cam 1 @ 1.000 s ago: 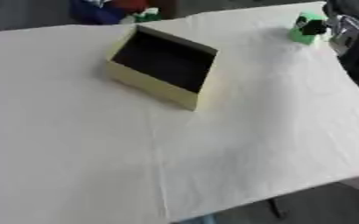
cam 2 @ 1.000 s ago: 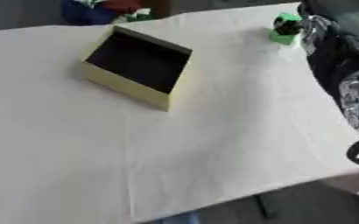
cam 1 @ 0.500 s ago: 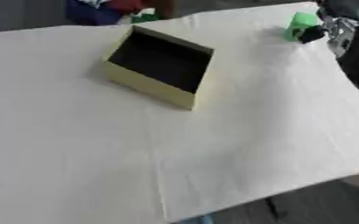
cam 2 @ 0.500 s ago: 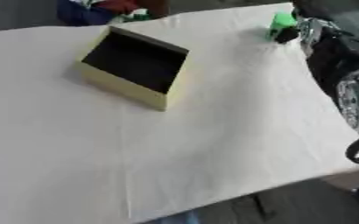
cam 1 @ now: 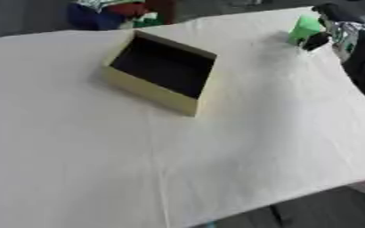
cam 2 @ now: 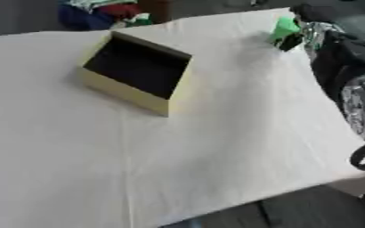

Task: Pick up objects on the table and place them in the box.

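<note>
An open cream-yellow box [cam 1: 164, 67] with a dark inside stands askew on the white-clothed table [cam 1: 216, 147], left of the middle at the back. A small green object [cam 1: 304, 26] with a dark part at its lower right sits near the far right corner. My right hand [cam 2: 319, 27] is right beside it on its right side, and the black and silver arm [cam 2: 349, 75] runs down the right edge. The blur hides whether the fingers are round the green object. My left hand shows in neither view.
Blue, red and green things [cam 1: 111, 9] lie beyond the table's far edge. The table's front edge [cam 1: 294, 196] runs diagonally at the lower right, with dark floor below it. The cloth in front of the box is bare.
The whole picture has shifted slightly, so the camera moved. The box has kept its place, and the right hand stays at the green object.
</note>
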Robot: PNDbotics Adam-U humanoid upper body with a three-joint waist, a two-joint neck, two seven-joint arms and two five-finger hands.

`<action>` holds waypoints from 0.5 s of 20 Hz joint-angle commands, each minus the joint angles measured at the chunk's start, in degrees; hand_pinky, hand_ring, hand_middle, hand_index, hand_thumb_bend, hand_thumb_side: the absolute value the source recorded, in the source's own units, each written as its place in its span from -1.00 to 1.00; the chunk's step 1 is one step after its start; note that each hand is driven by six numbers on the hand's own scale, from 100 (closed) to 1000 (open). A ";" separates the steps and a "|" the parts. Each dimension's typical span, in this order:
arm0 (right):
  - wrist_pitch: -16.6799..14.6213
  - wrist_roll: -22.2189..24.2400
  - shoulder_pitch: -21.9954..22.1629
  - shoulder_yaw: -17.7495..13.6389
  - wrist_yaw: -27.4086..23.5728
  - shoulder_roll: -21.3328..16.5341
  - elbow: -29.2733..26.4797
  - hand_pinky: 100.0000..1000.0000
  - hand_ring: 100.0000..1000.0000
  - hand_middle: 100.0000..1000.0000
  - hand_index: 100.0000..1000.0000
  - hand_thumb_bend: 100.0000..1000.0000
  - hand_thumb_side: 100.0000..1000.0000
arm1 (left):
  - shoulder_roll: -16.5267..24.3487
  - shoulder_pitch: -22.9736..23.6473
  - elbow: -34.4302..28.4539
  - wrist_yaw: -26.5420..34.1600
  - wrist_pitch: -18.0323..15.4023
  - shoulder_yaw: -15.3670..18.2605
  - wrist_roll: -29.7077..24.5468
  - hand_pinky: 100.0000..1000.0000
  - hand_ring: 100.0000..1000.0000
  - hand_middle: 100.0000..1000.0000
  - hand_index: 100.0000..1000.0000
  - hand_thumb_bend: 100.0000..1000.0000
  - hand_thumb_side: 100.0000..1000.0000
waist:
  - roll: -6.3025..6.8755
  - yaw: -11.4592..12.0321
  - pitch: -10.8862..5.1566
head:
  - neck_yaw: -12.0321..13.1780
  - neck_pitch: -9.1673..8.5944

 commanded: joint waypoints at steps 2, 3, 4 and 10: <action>0.15 0.21 -0.92 -0.58 0.17 -1.97 -1.83 0.76 1.00 0.88 1.00 -0.69 -0.76 | 1.48 -0.49 -1.12 0.57 -0.25 0.17 -0.30 0.37 -0.04 -0.12 0.59 -1.00 0.45 | 0.27 -0.14 -0.59 | 0.34 -2.09; 0.21 0.17 -0.92 -0.67 0.13 -1.97 -1.96 0.76 1.00 0.88 1.00 -0.70 -0.76 | 1.45 -0.50 -1.12 0.61 -0.30 0.17 -0.34 0.37 -0.04 -0.12 0.59 -1.00 0.46 | 0.38 -0.17 -0.49 | 0.35 -2.43; 0.29 0.15 -0.90 -0.74 0.11 -1.97 -2.06 0.76 1.00 0.87 1.00 -0.71 -0.76 | 1.43 -0.50 -1.12 0.65 -0.35 0.17 -0.38 0.37 -0.04 -0.12 0.59 -1.00 0.46 | 0.48 -0.22 -0.41 | 0.36 -2.67; 0.57 0.30 -0.81 -1.04 -0.13 -1.83 -2.43 0.75 1.00 0.85 1.00 -0.85 -0.80 | 1.28 -0.41 -1.12 0.81 -0.54 0.17 -0.63 0.37 -0.04 -0.12 0.59 -1.00 0.46 | 1.14 -0.46 0.12 | 0.34 -3.48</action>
